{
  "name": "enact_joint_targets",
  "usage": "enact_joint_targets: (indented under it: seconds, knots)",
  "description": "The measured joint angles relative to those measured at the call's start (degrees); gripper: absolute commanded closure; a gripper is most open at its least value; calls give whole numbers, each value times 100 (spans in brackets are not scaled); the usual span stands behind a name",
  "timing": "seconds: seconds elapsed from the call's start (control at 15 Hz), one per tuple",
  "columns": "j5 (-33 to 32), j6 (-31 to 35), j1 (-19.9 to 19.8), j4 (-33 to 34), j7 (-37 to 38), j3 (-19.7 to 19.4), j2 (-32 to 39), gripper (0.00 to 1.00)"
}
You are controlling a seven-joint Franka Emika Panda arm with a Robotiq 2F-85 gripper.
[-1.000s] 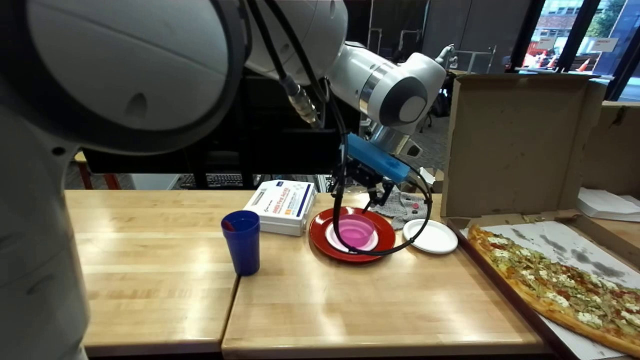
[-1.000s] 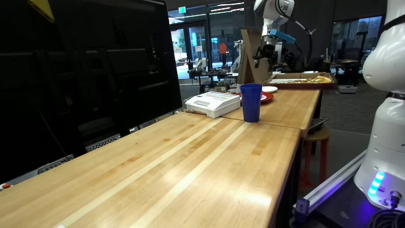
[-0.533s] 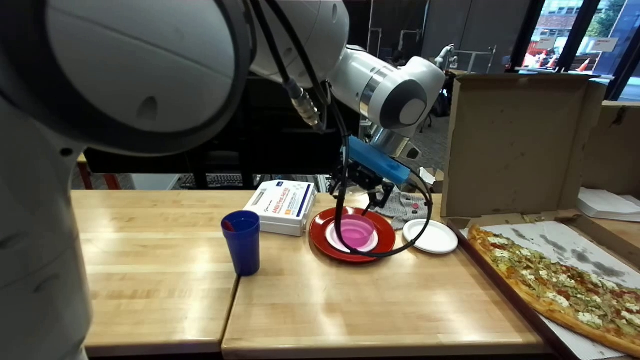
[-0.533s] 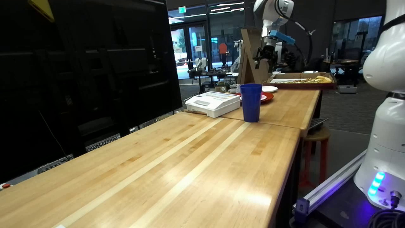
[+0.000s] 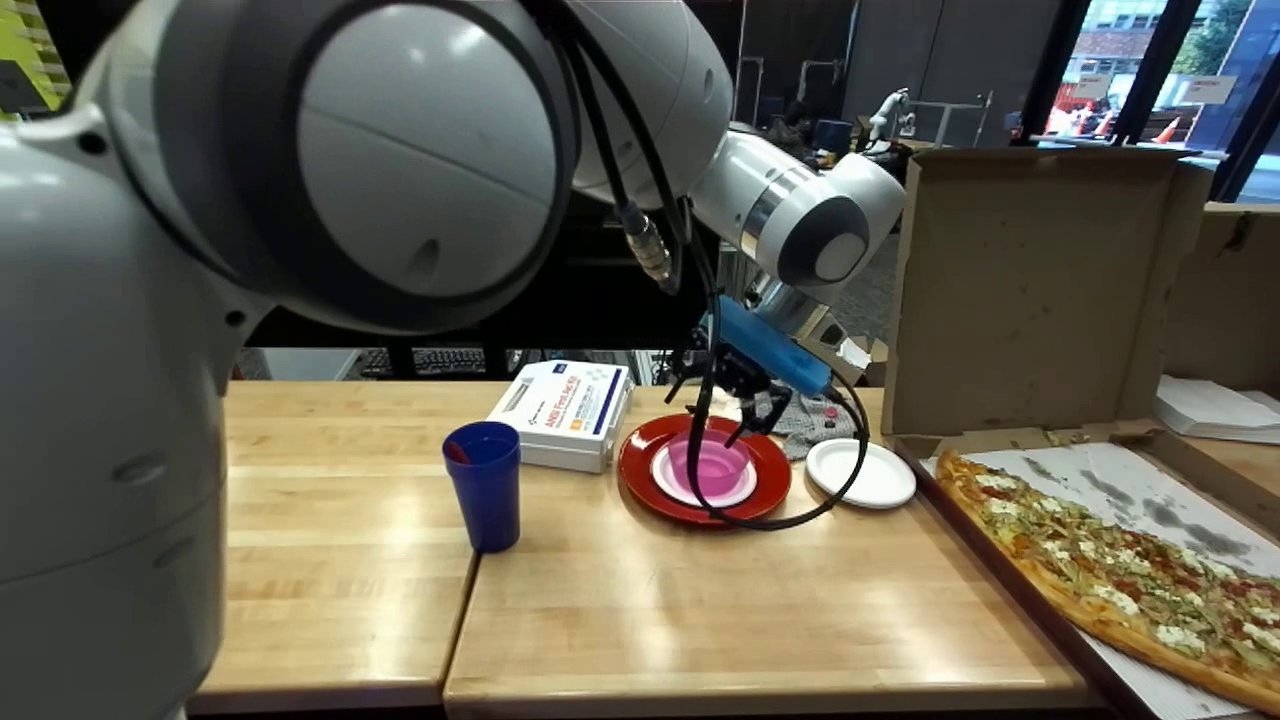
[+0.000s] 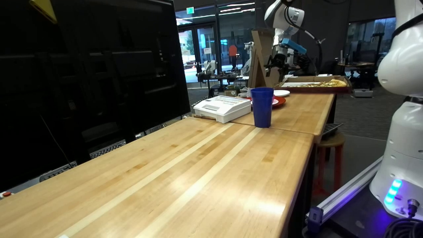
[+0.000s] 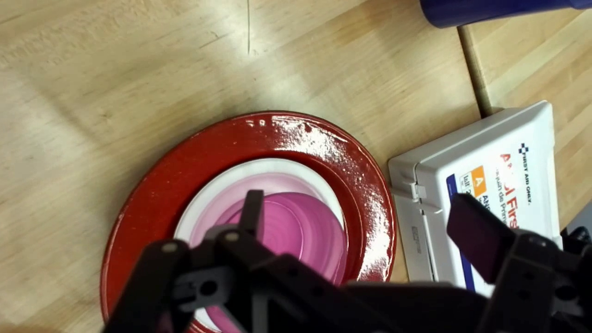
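Note:
My gripper (image 5: pixel 703 418) is open and empty above the dishes. It also shows in an exterior view (image 6: pixel 275 71) and in the wrist view (image 7: pixel 360 212). Below it a pink bowl (image 5: pixel 712 465) sits on a small white plate, on a larger red plate (image 5: pixel 640 450). In the wrist view one finger is over the pink bowl (image 7: pixel 286 222), the other over the white first aid kit (image 7: pixel 508 175). The white plate rim (image 7: pixel 277 166) shows around part of the bowl. The red plate (image 7: pixel 152 199) lies beside the kit. No contact with the bowl is visible.
A blue cup (image 5: pixel 482 490) with something red inside stands by the table seam. A white plate (image 5: pixel 860 472) and a grey cloth (image 5: pixel 805 425) lie right of the red plate. An open pizza box (image 5: pixel 1040 300) holds pizza (image 5: pixel 1120 580). Black monitors (image 6: pixel 82 82) stand behind the table.
The arm has come down and slightly right in an exterior view, bringing the gripper lower over the pink bowl. The dishes, cup and kit have not moved.

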Motion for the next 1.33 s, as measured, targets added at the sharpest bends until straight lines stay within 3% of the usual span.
enact_joint_targets:
  seconds: [0.6,1.33]
  knots:
    - [1037,-42,-617,75,-292,-43,417,0]
    - [1436,5,-827,-374,-315,-245,515,0]
